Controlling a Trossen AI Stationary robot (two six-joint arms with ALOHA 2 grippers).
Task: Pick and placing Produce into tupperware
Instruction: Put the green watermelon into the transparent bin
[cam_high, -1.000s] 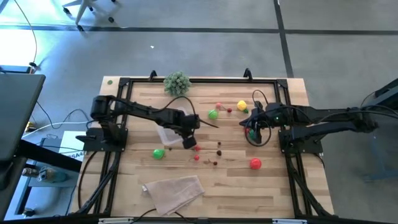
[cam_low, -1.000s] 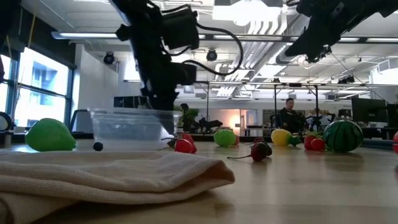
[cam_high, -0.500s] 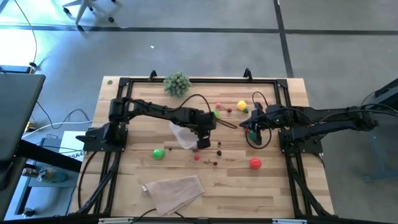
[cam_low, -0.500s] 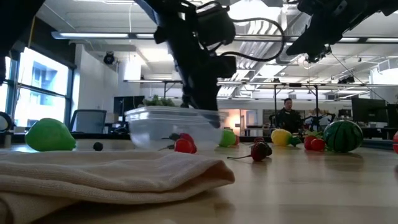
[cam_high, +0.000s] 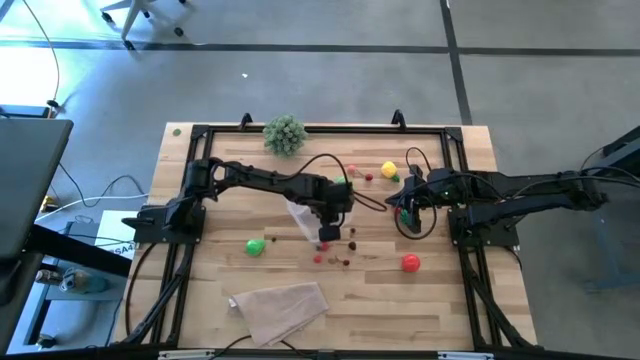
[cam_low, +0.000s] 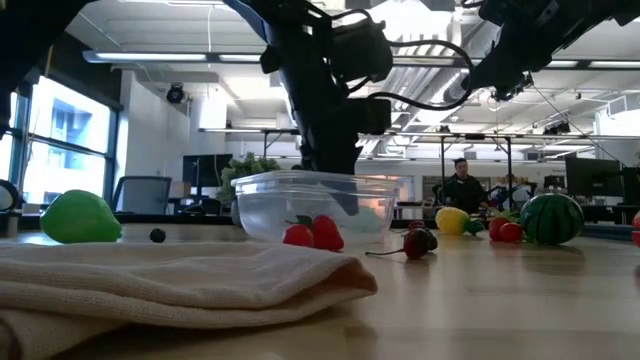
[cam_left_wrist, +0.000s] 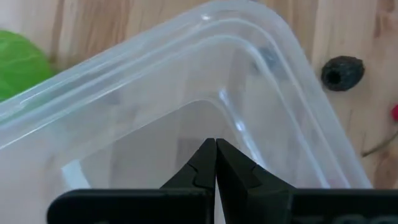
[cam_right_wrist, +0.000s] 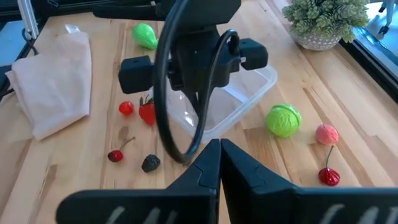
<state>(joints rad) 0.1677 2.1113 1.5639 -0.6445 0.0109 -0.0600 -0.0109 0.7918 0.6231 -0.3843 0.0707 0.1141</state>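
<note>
Though lying right before the tupperware (cam_low: 320, 205), not yet inside: strawberry (cam_low: 325, 232). Tupperware mid-desk (cam_high: 440, 300), pushed from inside by shut left pincer (cam_left_wrist: 215, 163); seemingly a positioning step. Next: lift out, then pick that strawberry. Farther off, waiting above desk: right pincer (cam_right_wrist: 219, 155), pressed together.

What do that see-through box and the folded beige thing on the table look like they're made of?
The box looks like thin clear plastic: you see fruit through its glossy walls. The beige thing appears to be soft matte cloth, judging by its folds and rumpled edges.
</note>
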